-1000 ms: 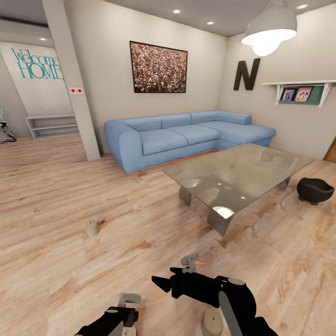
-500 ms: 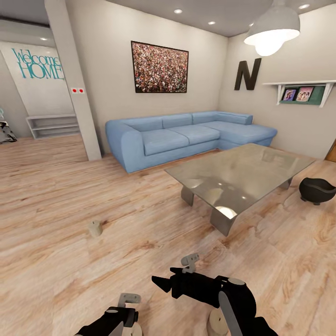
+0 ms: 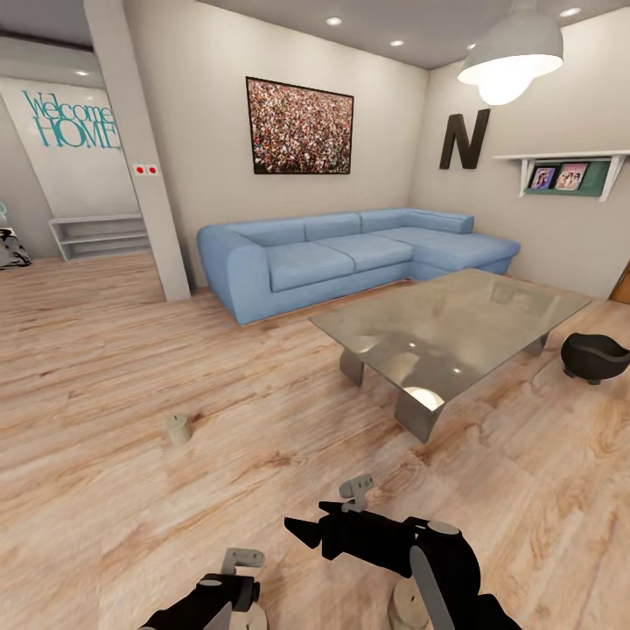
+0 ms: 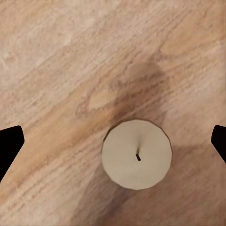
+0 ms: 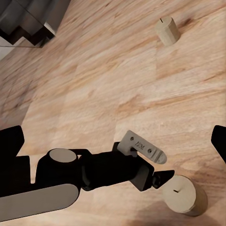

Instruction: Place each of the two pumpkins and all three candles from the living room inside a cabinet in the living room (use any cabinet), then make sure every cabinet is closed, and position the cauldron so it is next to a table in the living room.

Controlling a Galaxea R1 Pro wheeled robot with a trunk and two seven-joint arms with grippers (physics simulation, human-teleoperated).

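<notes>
candles (image 3: pixel 178 428) (image 3: pixel 405 605) (image 3: pixel 254 619) number three on floor (image 3: pixel 105 367); left end effector (image 4: pixel 113 143) spread wide.

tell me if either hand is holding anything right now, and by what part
Nothing is held. The left hand hangs open above a candle on the floor, and the right hand is open too.

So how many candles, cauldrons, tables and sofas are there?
Candles: 3
Cauldron: 1
Table: 1
Sofa: 1
Total: 6
</notes>
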